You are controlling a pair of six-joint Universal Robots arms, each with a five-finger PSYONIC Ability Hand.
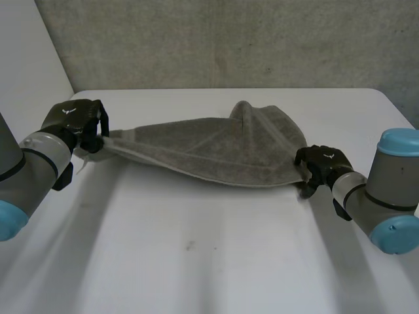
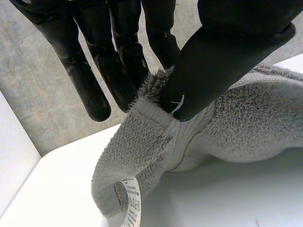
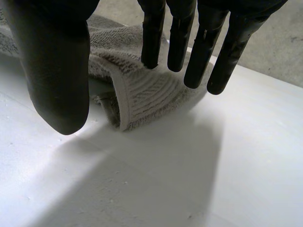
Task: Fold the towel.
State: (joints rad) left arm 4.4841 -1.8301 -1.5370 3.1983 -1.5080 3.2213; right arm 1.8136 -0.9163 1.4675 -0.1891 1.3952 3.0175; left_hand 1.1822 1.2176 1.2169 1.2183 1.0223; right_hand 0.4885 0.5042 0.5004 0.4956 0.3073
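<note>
Towel lies stretched across the far half of the table. My left hand pinches its left corner tight to lift it. My right hand waits over the right corner, fingers and thumb apart, ready to grab.

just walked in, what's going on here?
It is working on a grey towel on the white table. The left hand pinches one corner between thumb and fingers, well above the table. The right hand is at the opposite end, straight fingers and thumb either side of that corner, not closed on it. No clear fold yet.
</note>
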